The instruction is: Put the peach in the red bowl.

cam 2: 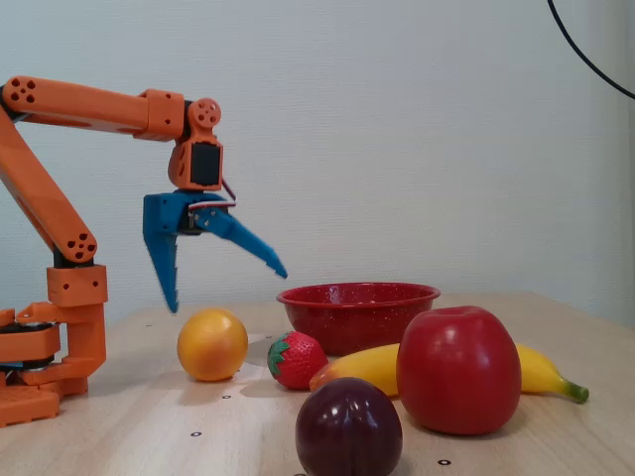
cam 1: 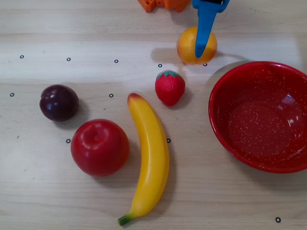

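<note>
Above the peach [cam 2: 212, 344], my gripper [cam 2: 226, 288] hangs with its jaws wide apart.
I straddle it for a clean grab; the red bowl [cam 2: 358, 315] waits just right.

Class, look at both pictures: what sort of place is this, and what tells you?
Probably a tabletop robot-learning setup: a pale wooden table marked with small ring dots, toy fruit like the peach, and an orange arm against a bare wall.
</note>
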Motion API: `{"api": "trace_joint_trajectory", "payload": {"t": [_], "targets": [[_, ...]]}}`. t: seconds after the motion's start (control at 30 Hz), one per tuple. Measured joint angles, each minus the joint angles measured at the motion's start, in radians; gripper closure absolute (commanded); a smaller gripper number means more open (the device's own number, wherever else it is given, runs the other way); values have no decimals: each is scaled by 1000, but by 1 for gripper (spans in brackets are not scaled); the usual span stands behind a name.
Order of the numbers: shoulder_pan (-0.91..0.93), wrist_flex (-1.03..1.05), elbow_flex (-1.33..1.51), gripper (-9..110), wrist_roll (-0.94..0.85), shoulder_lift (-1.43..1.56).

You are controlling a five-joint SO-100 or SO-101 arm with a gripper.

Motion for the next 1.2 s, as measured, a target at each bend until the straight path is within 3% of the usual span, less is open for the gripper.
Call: {"api": "trace_joint_trajectory", "payload": {"t": [1.2], "targets": [[20,-235,213,44,110,-127]]}}
